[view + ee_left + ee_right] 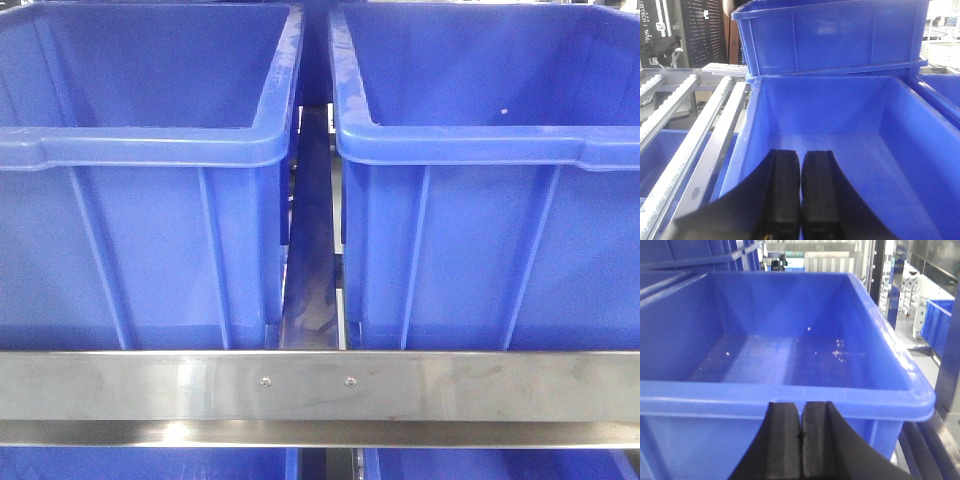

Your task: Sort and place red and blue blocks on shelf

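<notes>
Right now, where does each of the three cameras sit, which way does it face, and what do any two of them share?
Exterior front: above the steel shelf rail, facing two blue bins side by side, left bin and right bin; no robot parts visible.
Left wrist: behind the left gripper, its fingers closed, looking down into an empty bin.
Right wrist: behind the closed right gripper, outside a bin's near rim.
Shared: both wrist views show empty blue bins; no blocks anywhere.

left gripper (800,200), right gripper (801,440), black, flared, matte
</notes>
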Action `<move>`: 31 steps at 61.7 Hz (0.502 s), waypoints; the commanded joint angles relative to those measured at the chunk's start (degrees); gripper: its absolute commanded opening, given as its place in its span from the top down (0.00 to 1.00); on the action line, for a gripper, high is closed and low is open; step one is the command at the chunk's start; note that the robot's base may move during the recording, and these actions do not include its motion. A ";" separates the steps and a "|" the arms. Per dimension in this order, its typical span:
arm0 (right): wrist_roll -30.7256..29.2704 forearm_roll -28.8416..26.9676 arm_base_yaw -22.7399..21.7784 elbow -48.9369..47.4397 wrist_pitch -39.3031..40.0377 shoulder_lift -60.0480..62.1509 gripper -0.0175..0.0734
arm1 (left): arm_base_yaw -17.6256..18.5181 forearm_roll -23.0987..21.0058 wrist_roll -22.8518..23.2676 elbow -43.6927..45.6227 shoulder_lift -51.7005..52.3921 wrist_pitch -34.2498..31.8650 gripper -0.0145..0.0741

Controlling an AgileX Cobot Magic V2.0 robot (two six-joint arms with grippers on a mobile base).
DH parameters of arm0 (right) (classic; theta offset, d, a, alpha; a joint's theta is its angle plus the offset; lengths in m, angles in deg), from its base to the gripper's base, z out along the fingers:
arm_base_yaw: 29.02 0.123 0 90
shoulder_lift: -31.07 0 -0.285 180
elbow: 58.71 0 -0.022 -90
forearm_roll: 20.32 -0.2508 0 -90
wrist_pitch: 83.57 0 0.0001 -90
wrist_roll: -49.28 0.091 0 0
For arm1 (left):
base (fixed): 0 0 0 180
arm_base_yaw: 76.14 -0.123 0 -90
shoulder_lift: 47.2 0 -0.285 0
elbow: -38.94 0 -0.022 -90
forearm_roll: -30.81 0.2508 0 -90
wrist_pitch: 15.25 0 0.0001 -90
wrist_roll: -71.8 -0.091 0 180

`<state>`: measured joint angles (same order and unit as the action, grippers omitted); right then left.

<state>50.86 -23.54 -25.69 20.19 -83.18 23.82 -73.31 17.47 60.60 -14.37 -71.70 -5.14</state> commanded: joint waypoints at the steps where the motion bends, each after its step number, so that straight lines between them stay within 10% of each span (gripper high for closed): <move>1: -0.21 0.57 -0.28 -1.23 4.36 1.17 0.75 | 0.33 -0.23 0.18 1.56 -0.37 -4.41 0.70; 31: -0.21 0.57 -0.52 -1.23 4.31 1.17 0.75 | 0.33 -0.23 0.18 1.56 -0.37 -4.41 0.70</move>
<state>50.87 -23.54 -25.81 20.19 -83.57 23.82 -73.31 17.47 60.50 -14.37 -71.70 -5.14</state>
